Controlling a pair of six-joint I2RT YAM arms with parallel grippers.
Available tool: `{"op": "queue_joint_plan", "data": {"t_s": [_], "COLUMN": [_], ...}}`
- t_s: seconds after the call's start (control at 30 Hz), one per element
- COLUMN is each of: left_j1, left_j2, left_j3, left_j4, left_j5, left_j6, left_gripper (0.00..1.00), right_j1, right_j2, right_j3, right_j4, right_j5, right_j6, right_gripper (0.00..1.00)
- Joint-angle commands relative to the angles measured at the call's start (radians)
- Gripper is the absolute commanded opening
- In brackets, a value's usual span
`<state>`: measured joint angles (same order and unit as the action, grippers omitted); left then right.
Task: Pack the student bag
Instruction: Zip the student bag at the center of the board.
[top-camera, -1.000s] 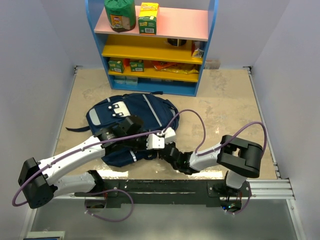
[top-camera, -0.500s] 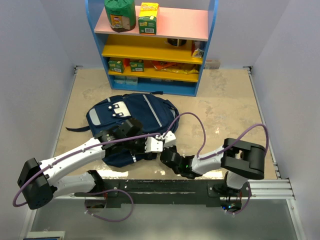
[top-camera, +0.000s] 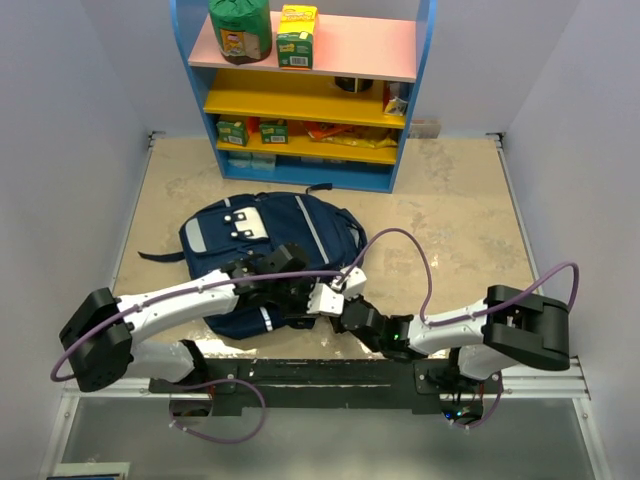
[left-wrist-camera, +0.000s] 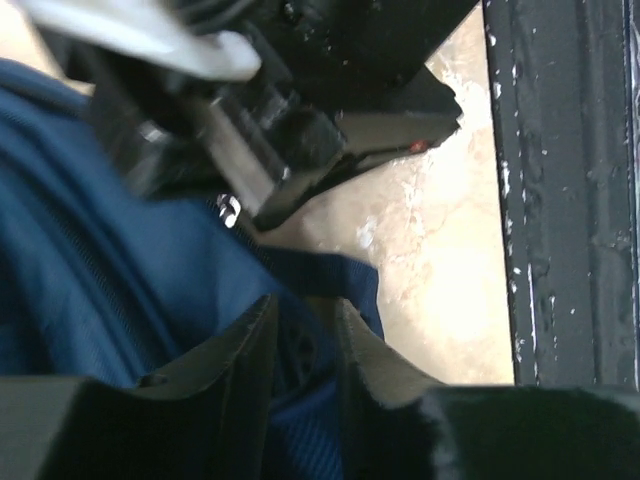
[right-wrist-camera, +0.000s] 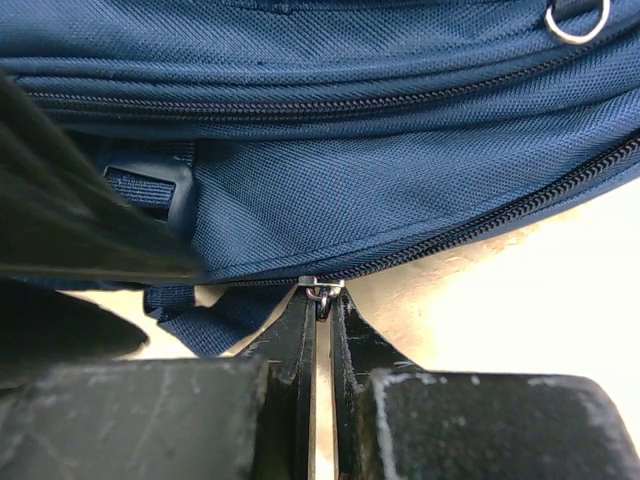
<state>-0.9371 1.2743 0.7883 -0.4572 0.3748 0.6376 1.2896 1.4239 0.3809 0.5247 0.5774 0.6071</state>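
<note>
The navy student bag (top-camera: 270, 240) lies flat on the table in front of the shelf, grey-white patches up. My left gripper (top-camera: 300, 293) is at its near right edge, slightly open over the bag's blue fabric (left-wrist-camera: 300, 345). My right gripper (top-camera: 335, 308) is right beside it, shut on the small metal zipper pull (right-wrist-camera: 322, 293) at the bag's lower edge. The zipper line (right-wrist-camera: 500, 225) runs off to the right and looks closed. The bag fills the top of the right wrist view (right-wrist-camera: 320, 120).
A blue shelf unit (top-camera: 305, 90) with pink and yellow boards stands at the back, holding green boxes and snack packs. The black mounting rail (top-camera: 330, 375) runs along the near edge, close behind both grippers. White walls close in left and right.
The bag has slid a little to the right. The right arm has swung out to the right while its gripper stayed at the bag's edge. The left arm moved with the bag.
</note>
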Motion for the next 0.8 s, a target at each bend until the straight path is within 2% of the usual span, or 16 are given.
{"op": "queue_joint_plan", "data": {"t_s": [0.0, 0.1, 0.23, 0.37, 0.5, 0.63, 0.77], "left_j1": [-0.022, -0.031, -0.031, -0.031, -0.031, -0.031, -0.031], "left_j2": [0.042, 0.060, 0.083, 0.117, 0.111, 0.082, 0.025], "left_j3": [0.026, 0.003, -0.046, -0.083, -0.103, -0.116, -0.109], "left_j4": [0.091, 0.132, 0.248, 0.319, 0.342, 0.312, 0.220], "left_j5": [0.070, 0.030, -0.089, -0.200, -0.283, -0.290, -0.234], "left_j6": [-0.041, -0.052, -0.043, -0.012, -0.012, -0.012, -0.015], "left_gripper": [0.42, 0.43, 0.42, 0.32, 0.00, 0.00, 0.00], "right_j1": [0.007, 0.007, 0.007, 0.007, 0.007, 0.005, -0.012], "right_j2": [-0.060, -0.089, -0.135, -0.169, -0.181, -0.181, -0.183], "right_j3": [-0.013, -0.023, -0.042, -0.047, -0.053, -0.045, -0.034], "right_j4": [0.029, 0.021, 0.027, 0.023, 0.001, -0.041, -0.142], "right_j5": [-0.022, -0.016, -0.031, -0.045, -0.050, -0.033, -0.010], "right_j6": [0.043, 0.063, 0.080, 0.095, 0.114, 0.135, 0.181], "right_gripper": [0.00, 0.00, 0.00, 0.00, 0.00, 0.00, 0.00]}}
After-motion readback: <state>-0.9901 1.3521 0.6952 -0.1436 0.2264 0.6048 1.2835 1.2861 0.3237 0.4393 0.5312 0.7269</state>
